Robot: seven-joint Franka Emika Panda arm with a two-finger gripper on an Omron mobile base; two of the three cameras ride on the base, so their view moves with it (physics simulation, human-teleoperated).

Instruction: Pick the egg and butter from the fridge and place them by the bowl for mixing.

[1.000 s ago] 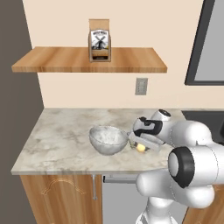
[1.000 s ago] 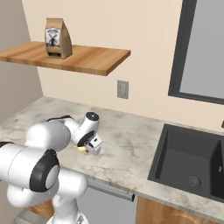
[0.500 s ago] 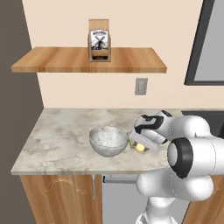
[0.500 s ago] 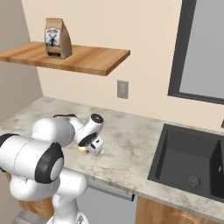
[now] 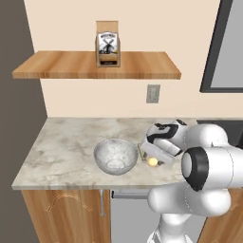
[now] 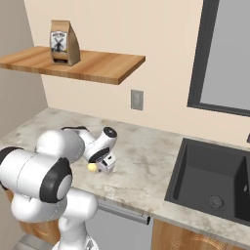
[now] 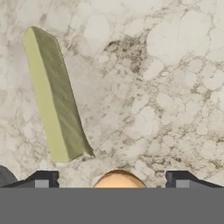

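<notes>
The egg [image 5: 152, 162] [image 6: 92, 167], a small pale-yellow ball, rests on the marble counter just right of the glassy bowl [image 5: 115, 155]. My gripper [image 5: 155, 158] [image 6: 103, 167] hangs low over it, open. In the hand view the egg [image 7: 119, 180] lies between the two wide-apart fingertips [image 7: 43, 179], with a gap on each side. The butter [image 7: 54, 96], an olive-yellow stick, lies flat on the counter beyond the egg; it shows as a thin sliver [image 5: 141, 152] between bowl and hand. The fridge is out of view.
A black sink [image 6: 215, 180] is set into the counter to the right. A wooden shelf [image 5: 95, 66] with a paper bag [image 5: 107, 43] hangs above, and a wall outlet [image 5: 152, 93] sits behind. The counter's front edge [image 5: 95, 182] runs close by the bowl.
The jaws have spread wide and let go of the egg, which now sits on the counter beside the bowl. The arm has hardly moved.
</notes>
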